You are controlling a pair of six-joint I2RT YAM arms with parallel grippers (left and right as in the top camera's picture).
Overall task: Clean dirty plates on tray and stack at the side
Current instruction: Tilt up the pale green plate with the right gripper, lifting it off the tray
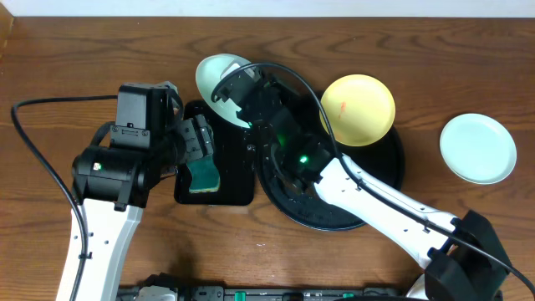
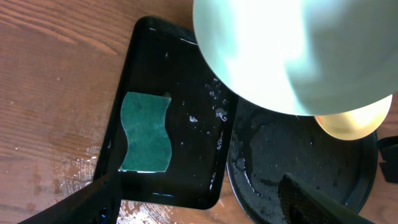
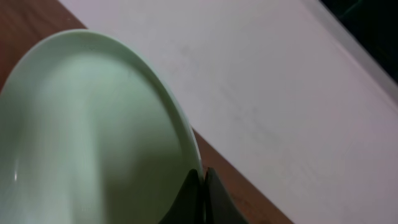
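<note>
My right gripper (image 1: 236, 94) is shut on the rim of a pale mint-white plate (image 1: 217, 77) and holds it tilted above the rectangular tray; the fingers (image 3: 203, 182) pinch its edge, and it fills the top of the left wrist view (image 2: 292, 50). The pale yellow plate (image 1: 359, 109) with small red smears rests on the far rim of the round black tray (image 1: 380, 180). A second mint-white plate (image 1: 477, 148) lies on the table at the right. My left gripper (image 1: 199, 146) is open and empty (image 2: 199, 199) above the green sponge (image 2: 146, 132).
The smaller rectangular black tray (image 1: 238, 188) holds the green sponge (image 1: 203, 176) and water drops. The round tray's floor (image 2: 298, 162) is wet. Water is spilled on the wood by the rectangular tray's near corner (image 2: 74, 168).
</note>
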